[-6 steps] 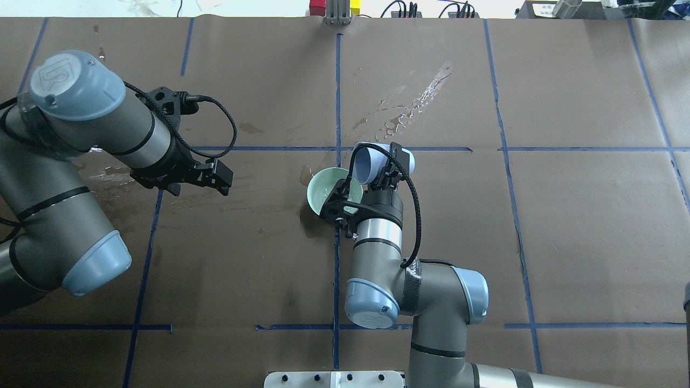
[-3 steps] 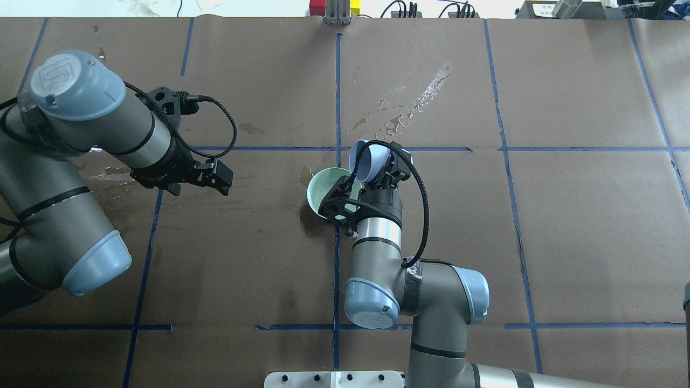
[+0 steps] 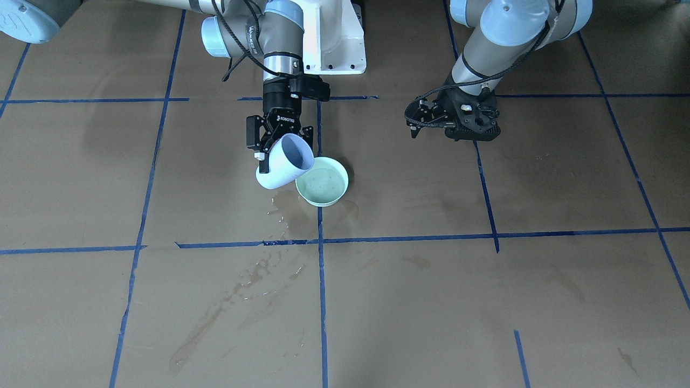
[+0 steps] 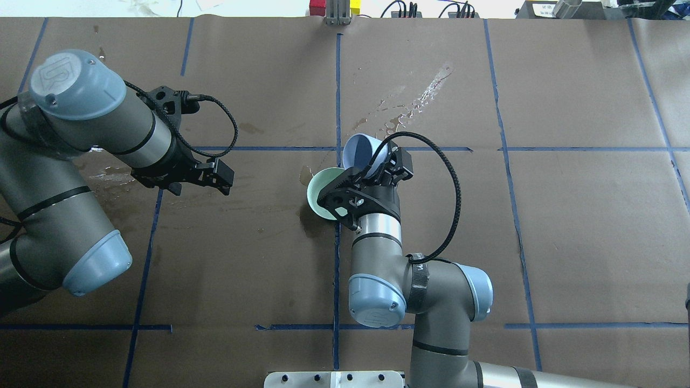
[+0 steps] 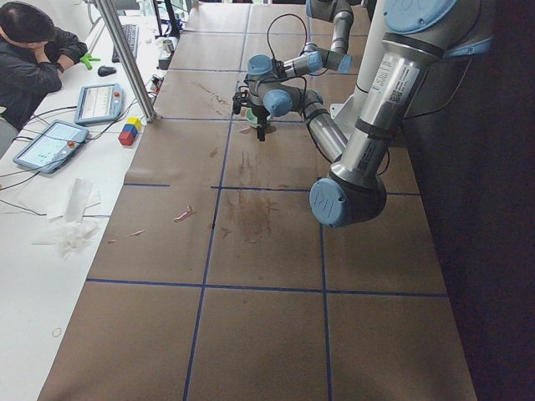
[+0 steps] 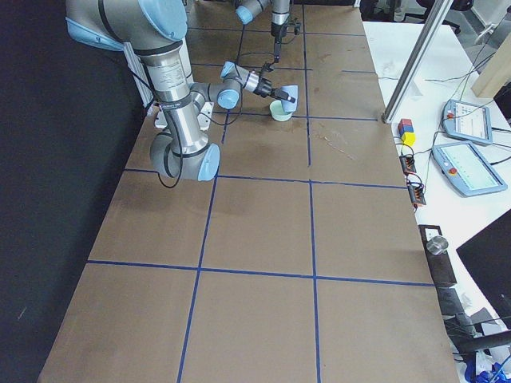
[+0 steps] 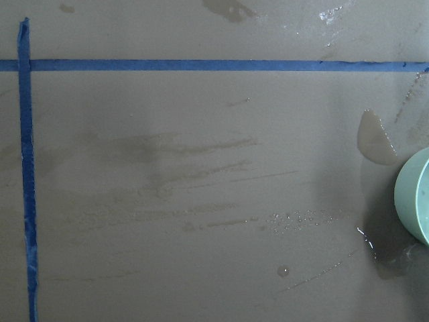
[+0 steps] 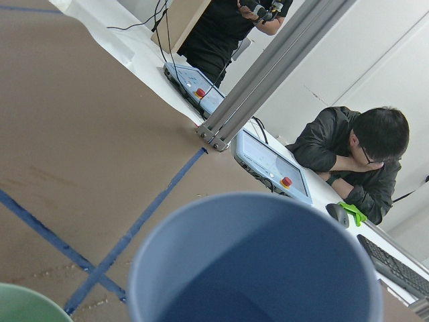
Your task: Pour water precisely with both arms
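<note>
My right gripper is shut on a pale blue cup, which it holds tilted just beside a green bowl near the table's middle. From overhead the cup sits at the bowl's far edge, its mouth turned up and leftwards. The water shows as a faint rippled sheen inside the bowl. In the right wrist view the cup looks empty. Far off to the left, my left gripper hovers open and holds nothing. Its wrist view catches only the bowl's rim.
Wet spill streaks lie beyond the bowl, and a small puddle lies beside it. More streaks run toward the operators' side. A metal post stands at the table's far edge. A seated person and tablets are past it.
My right wrist has turned, swinging the cup back from its pour over the bowl so that its mouth faces more upward. The left arm has not moved.
</note>
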You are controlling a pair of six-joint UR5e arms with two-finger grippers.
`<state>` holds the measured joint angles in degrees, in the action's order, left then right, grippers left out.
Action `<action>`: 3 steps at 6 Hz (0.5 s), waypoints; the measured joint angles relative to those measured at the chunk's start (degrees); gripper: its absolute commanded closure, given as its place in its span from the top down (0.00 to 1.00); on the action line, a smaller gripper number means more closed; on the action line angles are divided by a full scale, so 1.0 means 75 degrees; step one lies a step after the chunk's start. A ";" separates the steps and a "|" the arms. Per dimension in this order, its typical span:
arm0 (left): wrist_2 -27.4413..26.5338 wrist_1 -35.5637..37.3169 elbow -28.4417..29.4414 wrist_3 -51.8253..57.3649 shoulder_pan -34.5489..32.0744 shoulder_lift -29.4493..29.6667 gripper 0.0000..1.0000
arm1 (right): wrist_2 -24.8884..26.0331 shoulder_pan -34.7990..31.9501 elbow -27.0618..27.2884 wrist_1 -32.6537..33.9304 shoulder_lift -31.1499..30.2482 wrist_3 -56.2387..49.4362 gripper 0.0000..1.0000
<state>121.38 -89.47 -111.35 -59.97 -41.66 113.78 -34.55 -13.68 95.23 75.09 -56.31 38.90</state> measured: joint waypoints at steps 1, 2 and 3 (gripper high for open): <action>0.0000 0.0000 -0.0001 -0.0005 0.0000 0.0010 1.00 | -0.0327 -0.0087 0.0064 -0.0264 -0.0023 0.0345 0.00; 0.0000 0.0000 -0.0001 -0.0007 0.0000 0.0014 1.00 | -0.0823 -0.0222 0.0224 -0.0605 -0.0142 0.0684 0.00; 0.0000 0.0000 -0.0001 -0.0008 0.0000 0.0016 1.00 | -0.1189 -0.0344 0.0422 -0.0822 -0.0300 0.1296 0.00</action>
<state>121.38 -89.47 -111.36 -60.03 -41.66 113.90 -43.46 -16.26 98.40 68.92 -58.56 48.61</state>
